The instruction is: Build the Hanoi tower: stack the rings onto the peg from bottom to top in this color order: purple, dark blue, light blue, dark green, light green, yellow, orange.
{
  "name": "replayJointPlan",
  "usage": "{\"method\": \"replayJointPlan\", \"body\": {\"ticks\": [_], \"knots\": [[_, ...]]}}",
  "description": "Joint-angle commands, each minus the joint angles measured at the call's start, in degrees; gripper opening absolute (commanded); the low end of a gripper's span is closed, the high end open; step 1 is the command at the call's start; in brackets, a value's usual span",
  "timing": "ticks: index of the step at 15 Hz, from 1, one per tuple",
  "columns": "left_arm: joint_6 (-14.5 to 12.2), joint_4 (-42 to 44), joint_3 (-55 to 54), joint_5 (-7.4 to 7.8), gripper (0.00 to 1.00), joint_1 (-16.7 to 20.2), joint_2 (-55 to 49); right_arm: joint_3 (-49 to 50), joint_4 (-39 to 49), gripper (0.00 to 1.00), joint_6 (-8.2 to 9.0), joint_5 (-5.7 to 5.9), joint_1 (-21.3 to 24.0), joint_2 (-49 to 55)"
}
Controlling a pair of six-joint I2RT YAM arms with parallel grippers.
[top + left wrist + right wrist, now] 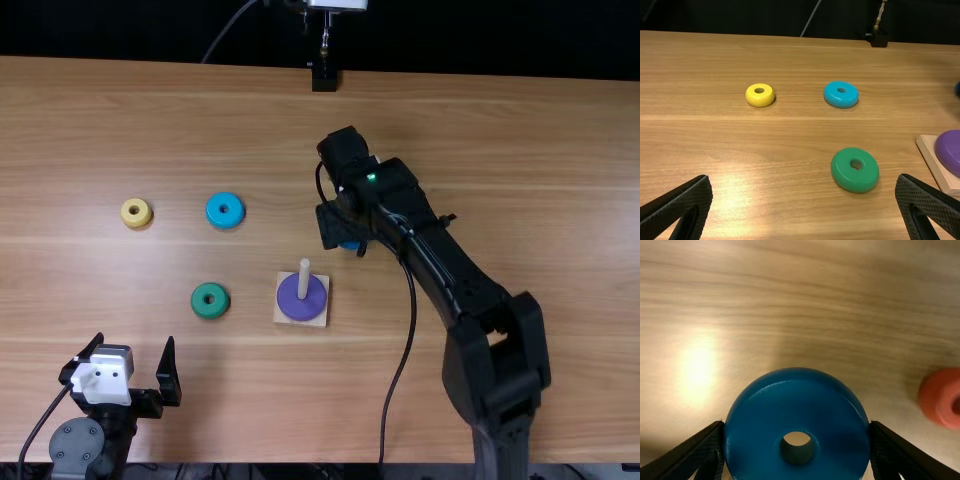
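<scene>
Top view: purple ring [302, 311] seated on peg [304, 277] | right wrist view: dark blue ring [797, 405] grasped by right jaws | left jaws parted | one done, five left

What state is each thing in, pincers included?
Left pincer: open, nothing between its fingers.
Right pincer: closed on the dark blue ring.
Dark blue ring: gripped; cannot tell if lifted.
Peg: upright, top bare.
Base: flat on the table.
Purple ring: on the peg.
Light blue ring: flat, loose.
Green ring: flat, loose.
Yellow ring: flat, loose.
Orange ring: loose.
</scene>
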State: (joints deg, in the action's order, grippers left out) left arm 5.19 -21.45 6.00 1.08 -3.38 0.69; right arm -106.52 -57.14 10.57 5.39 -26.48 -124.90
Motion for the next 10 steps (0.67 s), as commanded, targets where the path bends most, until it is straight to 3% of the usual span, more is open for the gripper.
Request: {"method": "replayJointPlan", "body": {"ticks": [1, 6, 10], "knots": [[-0.3, -4.4, -6.0, 0.18, 1.00, -0.4, -0.7, -2.5, -0.8, 0.00, 0.30, 0.52, -1.2, 6.7], [-0.3, -4.4, -6.0, 0.18, 1.00, -0.4, -0.7, -3.9, -7.4, 0.00, 0.19, 0.41, -2.4, 15.8], [-0.3, -4.4, -6.0, 0.18, 1.00, -0.4, -0.7, -9.3, -13.8, 0.00, 0.08, 0.41, -4.8, 16.5]]}}
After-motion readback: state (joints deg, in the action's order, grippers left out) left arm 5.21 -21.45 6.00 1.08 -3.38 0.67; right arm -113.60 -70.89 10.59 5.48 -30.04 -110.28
